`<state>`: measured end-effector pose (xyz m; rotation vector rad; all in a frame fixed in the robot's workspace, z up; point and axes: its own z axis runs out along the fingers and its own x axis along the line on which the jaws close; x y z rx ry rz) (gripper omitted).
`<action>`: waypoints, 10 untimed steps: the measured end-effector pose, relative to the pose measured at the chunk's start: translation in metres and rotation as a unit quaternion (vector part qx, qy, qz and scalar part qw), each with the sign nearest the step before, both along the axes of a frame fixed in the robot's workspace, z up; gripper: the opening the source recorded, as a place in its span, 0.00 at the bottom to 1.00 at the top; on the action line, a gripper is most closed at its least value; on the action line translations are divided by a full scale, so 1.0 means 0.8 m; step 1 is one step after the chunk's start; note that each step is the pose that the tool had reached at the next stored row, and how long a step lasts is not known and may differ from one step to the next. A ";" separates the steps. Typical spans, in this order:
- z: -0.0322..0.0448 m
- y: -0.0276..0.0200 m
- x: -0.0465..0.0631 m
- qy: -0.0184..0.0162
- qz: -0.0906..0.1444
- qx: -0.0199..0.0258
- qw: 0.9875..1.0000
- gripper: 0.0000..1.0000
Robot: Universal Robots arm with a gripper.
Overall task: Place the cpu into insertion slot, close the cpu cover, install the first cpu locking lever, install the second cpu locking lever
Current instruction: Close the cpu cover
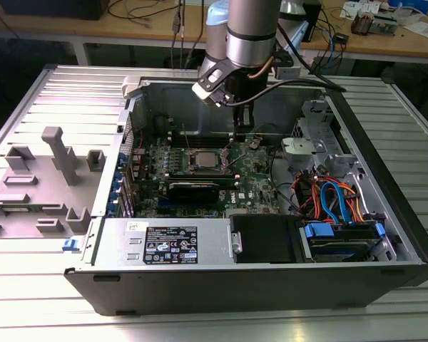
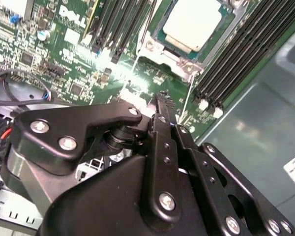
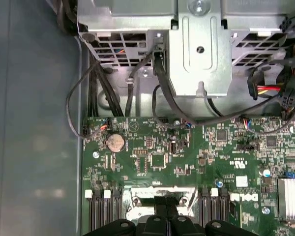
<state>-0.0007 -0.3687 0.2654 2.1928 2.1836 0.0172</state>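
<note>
I held the gripper [image 2: 162, 100] with its fingers pressed together and empty, low beside the insertion slot [image 2: 173, 58], likely as one blunt pusher. The cpu [image 2: 191, 22] sat inside the slot.

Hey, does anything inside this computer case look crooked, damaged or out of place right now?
Nothing stands out. The cpu lies flat and square in its socket. The board shows no damage or spills, and the end effector is close beside the socket.
</note>
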 end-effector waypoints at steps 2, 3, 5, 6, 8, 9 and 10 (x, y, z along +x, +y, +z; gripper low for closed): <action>0.0000 0.0000 0.005 0.000 0.000 0.000 1.000 0.11; 0.0001 0.0000 0.010 0.001 0.000 0.000 1.000 0.11; 0.0000 0.0000 0.019 0.001 0.000 0.000 1.000 0.11; -0.0001 0.0001 0.022 0.001 0.000 0.000 1.000 0.11; -0.0004 0.0000 0.031 0.002 0.000 0.000 1.000 0.11; -0.0006 0.0000 0.033 0.002 0.002 0.000 1.000 0.11; -0.0012 0.0000 0.035 0.002 0.003 0.000 1.000 0.11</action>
